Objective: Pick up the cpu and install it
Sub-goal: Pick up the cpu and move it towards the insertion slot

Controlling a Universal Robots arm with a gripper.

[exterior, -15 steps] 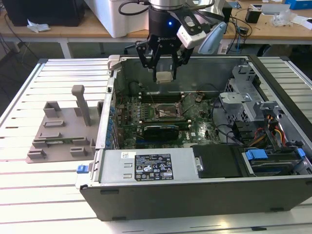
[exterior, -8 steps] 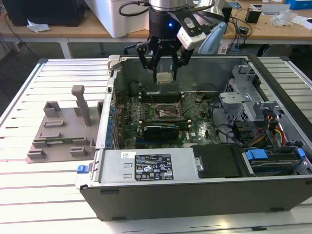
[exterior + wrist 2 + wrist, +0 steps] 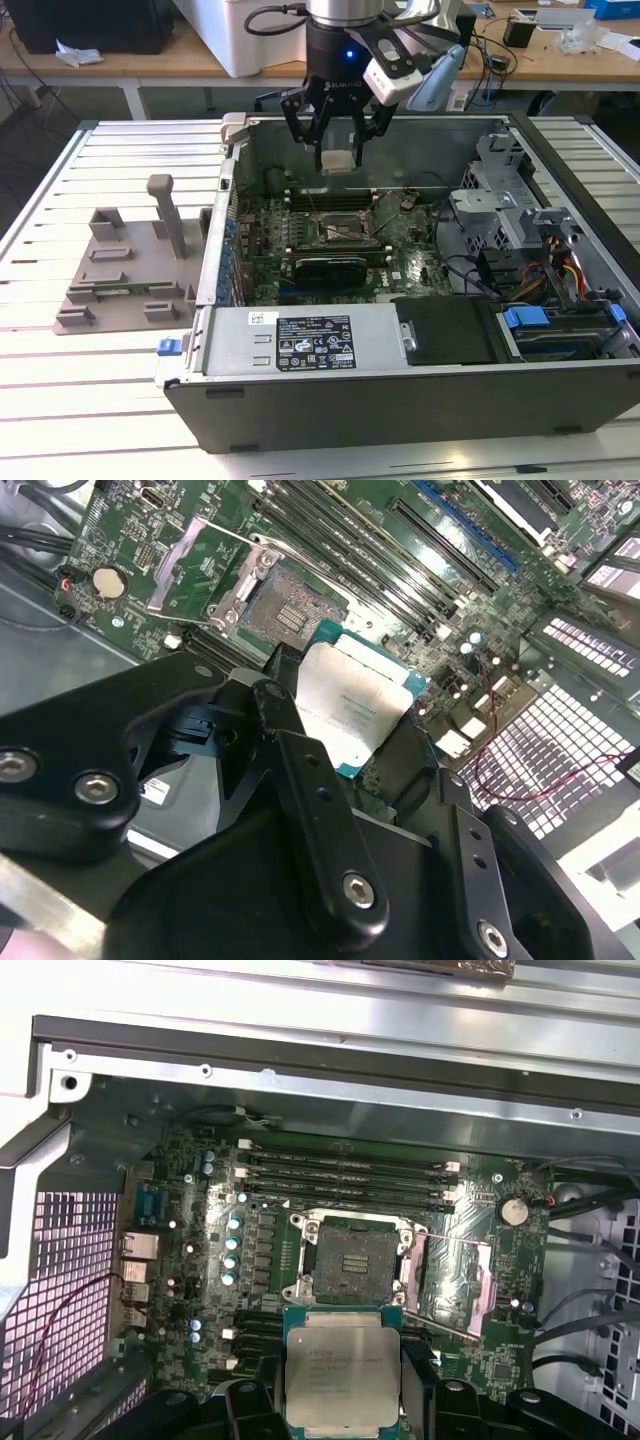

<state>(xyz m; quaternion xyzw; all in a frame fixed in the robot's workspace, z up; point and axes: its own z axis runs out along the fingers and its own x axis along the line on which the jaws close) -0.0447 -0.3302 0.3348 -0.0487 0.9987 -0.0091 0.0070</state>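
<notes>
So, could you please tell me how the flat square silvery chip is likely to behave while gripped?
The flat square silvery chip looks stiff, so it probably won't bend in the black gripper. Held by thin edges, its smooth metal could slip or tilt. It looks thin, so likely light yet easily damaged.

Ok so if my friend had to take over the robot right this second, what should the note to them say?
Gripper: shut on the cpu, held in the air over the open computer case.
Socket: on the motherboard, empty, with its metal cover plate flipped open.
Done: the cpu is picked up and is over the board.
Left: the cpu is not yet in the socket and is not touching it.
</notes>
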